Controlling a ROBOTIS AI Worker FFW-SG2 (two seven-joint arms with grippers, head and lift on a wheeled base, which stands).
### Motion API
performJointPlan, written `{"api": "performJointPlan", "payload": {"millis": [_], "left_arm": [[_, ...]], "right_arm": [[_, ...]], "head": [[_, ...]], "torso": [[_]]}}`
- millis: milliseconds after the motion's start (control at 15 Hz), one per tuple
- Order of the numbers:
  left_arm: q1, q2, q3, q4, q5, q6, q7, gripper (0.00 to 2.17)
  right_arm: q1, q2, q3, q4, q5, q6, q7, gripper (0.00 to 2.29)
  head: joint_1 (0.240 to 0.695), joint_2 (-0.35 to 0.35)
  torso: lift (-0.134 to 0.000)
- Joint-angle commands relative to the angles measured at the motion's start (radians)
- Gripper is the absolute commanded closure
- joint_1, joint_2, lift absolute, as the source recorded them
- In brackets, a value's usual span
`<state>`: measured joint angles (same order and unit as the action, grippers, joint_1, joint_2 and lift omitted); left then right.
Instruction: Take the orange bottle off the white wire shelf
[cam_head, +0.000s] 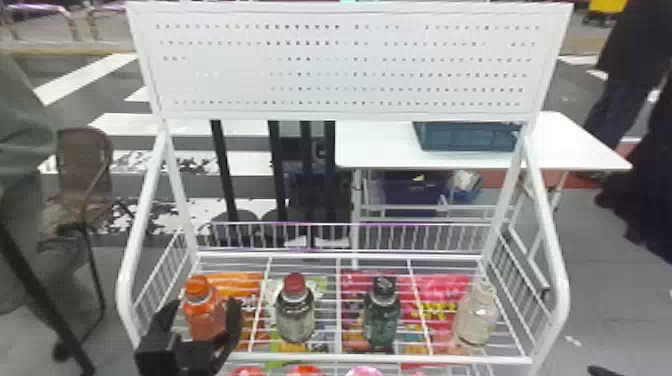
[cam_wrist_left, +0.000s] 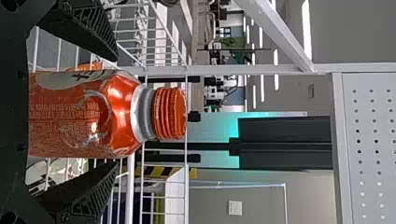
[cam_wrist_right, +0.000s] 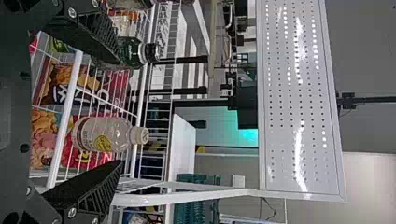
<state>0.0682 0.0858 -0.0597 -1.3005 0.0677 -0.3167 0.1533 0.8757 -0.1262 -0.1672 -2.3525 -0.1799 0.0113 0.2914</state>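
Shelf (cam_head: 380, 357) of white wire, backed by a perforated white panel (cam_head: 345, 85), fronts the robot with four bottles standing in a row. The left gripper (cam_head: 204, 305) is at its left end, black fingers spread on either side of the orange bottle (cam_wrist_left: 70, 116), which stands upright on the wires and is not pinched. The right gripper (cam_wrist_right: 122, 112) waits before the right part of the shelf, fingers wide and nothing between them.

Closing on the bottle looks like the step in hand. It would go best with the palm square to the bottle and both fingers arriving together, so that neither side shoves it over. The body looks like thin plastic; a firm, even squeeze should hold it without buckling the walls. Once gripped, the bottle wants a straight lift before any pull back, its base clearing the front rail, since dragging could catch on the wires. The inner finger also needs room beside the red-capped bottle (cam_head: 295, 315), the nearest neighbour. Smallest of all, the orange cap (cam_wrist_left: 170, 113) sits beyond the fingertips, above the grip, and is best left untouched.
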Motion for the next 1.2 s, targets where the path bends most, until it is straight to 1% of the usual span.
{"api": "performJointPlan", "payload": {"millis": [0,67,133,200,400,533,667,800,1133], "left_arm": [[-0.002,0.003,0.003,0.006,0.003,0.0,-0.001,0.31],[0.001,0.005,0.003,0.0,0.004,0.0,-0.006,0.54],[0.007,0.005,0.003,-0.005,0.007,-0.003,-0.011,0.83],[0.015,0.005,0.003,-0.019,0.009,0.0,-0.011,0.94],[0.038,0.005,0.0,-0.062,0.007,0.009,-0.009,0.94],[0.078,0.005,-0.002,-0.14,0.004,0.037,-0.009,0.94],[0.137,0.006,-0.002,-0.266,-0.003,0.092,-0.009,0.94],[0.213,0.006,0.0,-0.431,-0.011,0.184,-0.009,0.94],[0.404,0.012,0.02,-0.749,-0.022,0.291,-0.009,0.94]], "right_arm": [[-0.004,0.0,0.0,0.005,0.0,0.0,0.0,0.14],[-0.007,0.0,0.0,0.007,0.0,0.0,0.0,0.14],[-0.009,0.0,0.003,0.009,0.0,0.0,0.0,0.14],[-0.012,0.0,0.005,0.009,0.0,0.0,0.0,0.14],[-0.017,-0.001,0.005,0.015,-0.001,0.0,0.0,0.14],[-0.021,-0.003,0.006,0.022,-0.001,0.0,0.0,0.14],[-0.026,-0.004,0.008,0.03,0.0,0.0,0.0,0.14],[-0.032,-0.007,0.012,0.041,-0.001,0.0,0.0,0.14],[-0.04,-0.015,0.018,0.053,-0.004,0.0,0.0,0.14]], "head": [[0.499,0.0],[0.499,0.0],[0.499,0.0],[0.499,0.0],[0.499,0.0],[0.499,0.0],[0.499,0.0],[0.499,0.0],[0.499,0.0]], "torso": [[0.0],[0.0],[0.0],[0.0],[0.0],[0.0],[0.0],[0.0],[0.0]]}}
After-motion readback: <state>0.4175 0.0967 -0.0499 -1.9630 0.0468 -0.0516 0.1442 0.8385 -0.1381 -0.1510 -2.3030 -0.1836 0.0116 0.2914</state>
